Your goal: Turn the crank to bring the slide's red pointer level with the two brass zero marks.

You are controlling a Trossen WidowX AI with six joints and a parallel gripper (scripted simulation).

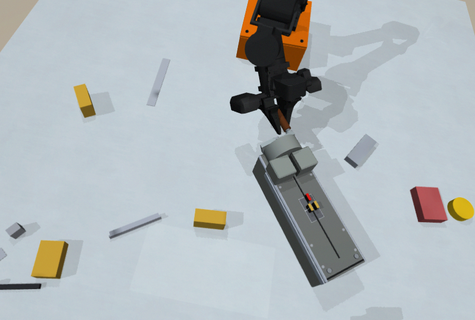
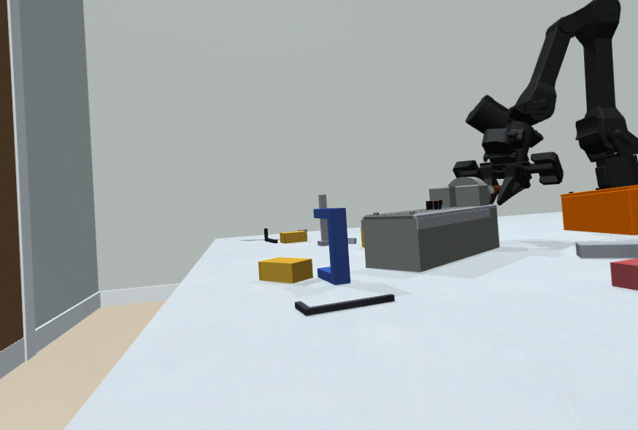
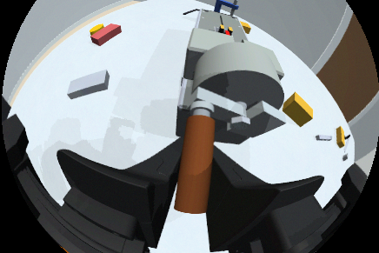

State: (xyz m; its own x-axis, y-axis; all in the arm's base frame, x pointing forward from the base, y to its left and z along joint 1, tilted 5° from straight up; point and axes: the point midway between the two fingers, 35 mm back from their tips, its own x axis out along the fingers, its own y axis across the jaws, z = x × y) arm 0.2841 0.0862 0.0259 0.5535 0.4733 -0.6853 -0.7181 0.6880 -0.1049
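The grey machine (image 1: 332,219) (image 2: 391,244) lies slantwise on the table, its round housing (image 1: 281,146) (image 3: 239,61) toward the arm. My gripper (image 1: 283,125) (image 3: 193,144) is shut on the brown crank handle (image 1: 283,119) (image 3: 194,172). In the wrist view the handle is to the left of the hub (image 3: 240,121), joined by a pale crank arm (image 3: 217,99). The red pointer (image 1: 307,196) (image 3: 228,33) is off the level of the two brass marks (image 1: 310,207) (image 3: 230,29), on their crank side. In the exterior view the pointer cannot be told from the marks.
A grey block (image 1: 361,150) (image 3: 89,84), a red block (image 1: 429,204) and a yellow disc (image 1: 460,208) lie on one side. A yellow block (image 1: 210,218) and a grey bar (image 1: 135,225) lie on the other. A blue bracket (image 2: 338,244) stands beyond the machine's far end.
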